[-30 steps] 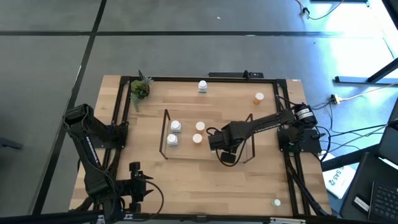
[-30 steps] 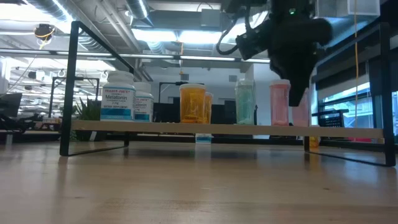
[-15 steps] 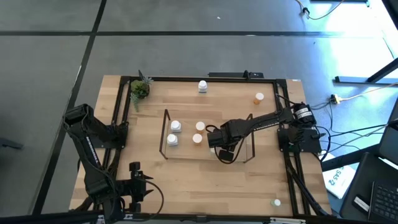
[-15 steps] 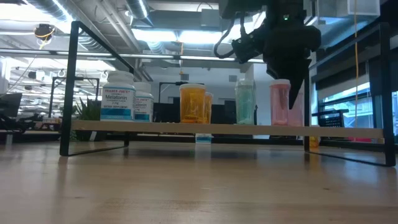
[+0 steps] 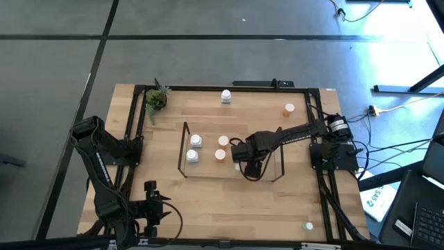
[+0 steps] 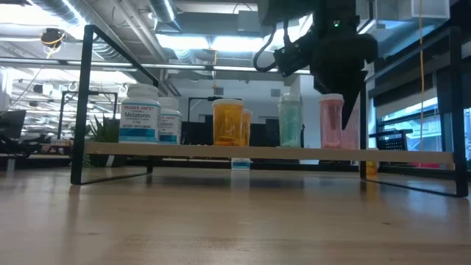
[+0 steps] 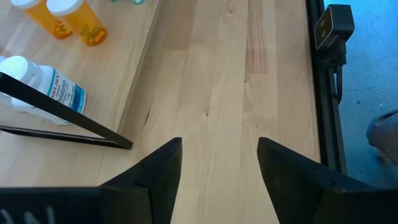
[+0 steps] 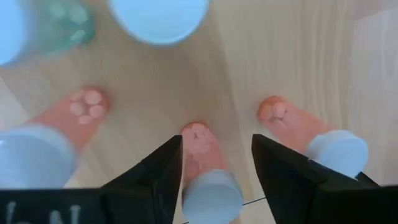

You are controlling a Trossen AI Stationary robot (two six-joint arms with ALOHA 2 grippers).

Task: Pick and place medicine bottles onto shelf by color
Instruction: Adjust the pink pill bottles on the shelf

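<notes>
The shelf stands mid-table and carries white bottles, orange bottles, a teal bottle and pink bottles, all upright on their bases. My right gripper hangs over the shelf's right part, pointing down and open. Its fingers stand on either side of a small pink bottle. Two more pink bottles flank it. My left gripper waits open at the table's near left, with nothing between its fingers. My right gripper has its fingers on either side of the small pink bottle's white cap, coming from above. Bare wood shows between the bottle and one finger. Whether the other finger touches it I cannot tell. The bottle stands upright on the shelf.
On the table, a white bottle stands by the far edge, an orange one at the far right, and a white-capped one at the near right. A small green plant is at the far left. Bare wood lies in front of the shelf.
My right gripper has shifted slightly toward the table's left above the shelf. The pink bottle beneath it has stayed upright where it stood.
</notes>
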